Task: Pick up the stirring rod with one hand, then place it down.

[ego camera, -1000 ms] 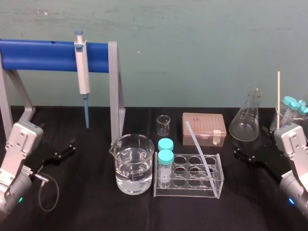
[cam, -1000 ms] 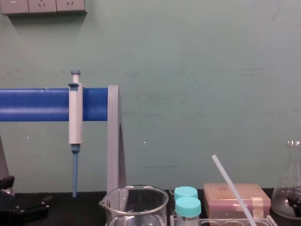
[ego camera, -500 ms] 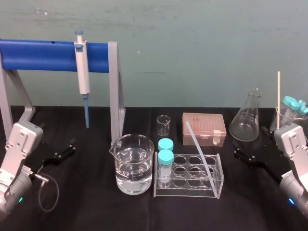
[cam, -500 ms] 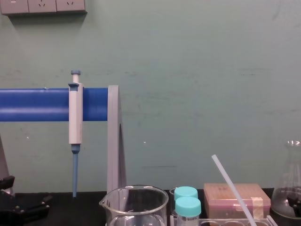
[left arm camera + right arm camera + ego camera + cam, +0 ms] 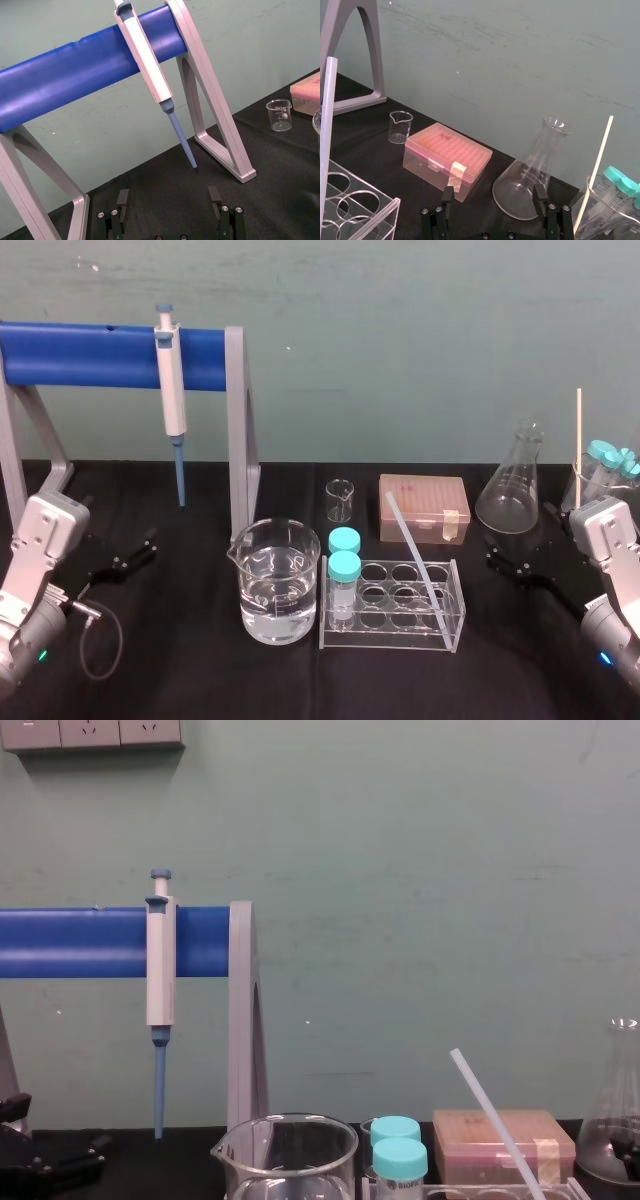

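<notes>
The stirring rod [image 5: 415, 552] is a translucent whitish rod leaning at a slant in the clear test tube rack [image 5: 392, 638], its top end tipped back and to the left. It also rises above the rack in the chest view [image 5: 492, 1118] and stands at the edge of the right wrist view [image 5: 327, 112]. My right gripper [image 5: 503, 556] rests open on the black table to the right of the rack, its fingers [image 5: 448, 195] spread with nothing between them. Far left, my left gripper [image 5: 140, 547] sits open and empty, its fingers [image 5: 122, 197] apart.
A beaker of water [image 5: 277, 580] stands left of the rack, with two teal-capped tubes [image 5: 344, 564] in the rack. Behind are a small beaker [image 5: 340, 499], a pink tip box [image 5: 425, 507] and a conical flask [image 5: 512, 485]. A pipette [image 5: 172, 390] hangs on the blue stand [image 5: 90, 355].
</notes>
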Action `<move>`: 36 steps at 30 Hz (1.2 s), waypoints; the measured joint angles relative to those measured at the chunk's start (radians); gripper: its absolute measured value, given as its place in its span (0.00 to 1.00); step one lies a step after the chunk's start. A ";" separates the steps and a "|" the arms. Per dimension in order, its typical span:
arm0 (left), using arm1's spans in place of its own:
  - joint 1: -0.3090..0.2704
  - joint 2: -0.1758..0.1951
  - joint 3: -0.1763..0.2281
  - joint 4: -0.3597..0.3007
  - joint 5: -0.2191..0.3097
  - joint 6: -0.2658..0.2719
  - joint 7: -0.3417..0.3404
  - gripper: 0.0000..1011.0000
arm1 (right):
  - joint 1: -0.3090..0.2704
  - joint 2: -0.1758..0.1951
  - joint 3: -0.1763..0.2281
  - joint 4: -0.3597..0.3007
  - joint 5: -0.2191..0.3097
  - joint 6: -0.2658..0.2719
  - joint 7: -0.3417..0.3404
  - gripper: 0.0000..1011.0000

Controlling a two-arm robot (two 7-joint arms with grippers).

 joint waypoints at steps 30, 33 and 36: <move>0.000 0.000 0.000 0.000 0.000 0.000 0.000 0.99 | 0.000 0.000 0.000 0.000 0.000 0.000 0.000 0.99; 0.000 0.000 0.000 0.000 0.000 0.000 0.000 0.99 | 0.000 0.000 0.000 0.000 0.000 0.000 0.000 0.99; 0.000 0.000 0.000 0.000 0.000 0.000 0.000 0.99 | -0.001 -0.001 0.002 -0.001 -0.001 0.000 0.001 0.99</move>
